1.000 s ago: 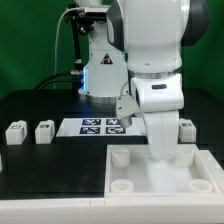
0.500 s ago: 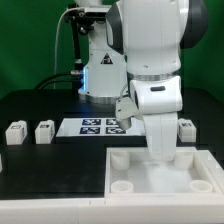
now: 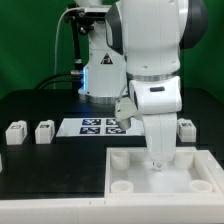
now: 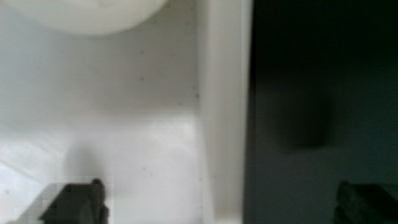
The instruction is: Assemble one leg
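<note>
We judge that no leg has been picked yet. Our claw [image 4: 222, 205] hangs with its fingers [image 4: 75, 200] wide apart, straddling the far rim of the top [image 3: 140, 172] and gripping nothing. Two legs [image 3: 15, 132] stand at the exterior view's left. A third leg [image 3: 185, 127] stands at its right, just beside the arm [image 3: 150, 50]. The next move calls for rising clear and centring over one leg. We cannot find a fourth, and the wrist view is blurred.

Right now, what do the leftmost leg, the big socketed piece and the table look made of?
Leg: likely hard plastic, matte white, with crisp moulded edges. Socketed piece: seemingly the same white plastic, smooth and even in colour, with raised round sockets formed in one piece. Table: black and matte, no glare; fabric or coated board, can't tell.
</note>
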`<state>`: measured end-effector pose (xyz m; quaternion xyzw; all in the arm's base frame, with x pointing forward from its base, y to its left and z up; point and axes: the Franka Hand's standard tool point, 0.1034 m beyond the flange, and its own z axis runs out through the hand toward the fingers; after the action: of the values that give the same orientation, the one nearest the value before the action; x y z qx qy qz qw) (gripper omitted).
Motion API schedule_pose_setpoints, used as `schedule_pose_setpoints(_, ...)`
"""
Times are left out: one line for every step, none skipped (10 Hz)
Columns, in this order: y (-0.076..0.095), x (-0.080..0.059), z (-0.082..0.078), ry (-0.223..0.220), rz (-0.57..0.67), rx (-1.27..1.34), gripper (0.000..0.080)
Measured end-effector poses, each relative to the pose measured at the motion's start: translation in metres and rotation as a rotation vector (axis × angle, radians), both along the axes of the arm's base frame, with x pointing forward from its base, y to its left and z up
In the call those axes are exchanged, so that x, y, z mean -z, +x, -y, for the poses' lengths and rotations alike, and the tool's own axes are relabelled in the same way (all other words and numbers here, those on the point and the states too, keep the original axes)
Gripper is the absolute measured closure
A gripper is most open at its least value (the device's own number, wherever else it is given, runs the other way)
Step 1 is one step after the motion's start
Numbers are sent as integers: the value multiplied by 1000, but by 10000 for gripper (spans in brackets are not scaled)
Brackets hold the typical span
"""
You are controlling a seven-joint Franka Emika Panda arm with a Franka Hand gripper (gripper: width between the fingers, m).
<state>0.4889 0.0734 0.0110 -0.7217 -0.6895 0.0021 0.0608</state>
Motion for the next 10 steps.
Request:
schedule_pose_setpoints(0,0,0,0,0,0,153)
schedule_pose_setpoints(0,0,0,0,0,0,151)
schedule_pose_setpoints(0,0,0,0,0,1,151)
schedule_pose_setpoints(1,-3,1,-3,2,20,151)
schedule_pose_setpoints(3,-19,1,-18,14,92,151)
schedule_pose_setpoints(1,-38,-2,-34,19,164,151)
schedule_pose_setpoints(-3,-51,-11,-43,28,203,151)
schedule_pose_setpoints(-10,-59,-22,-49,29,321,151)
schedule_pose_setpoints(-17,-63,-36,-57,25,458,151)
schedule_pose_setpoints(-20,-64,-52,-59,21,622,151)
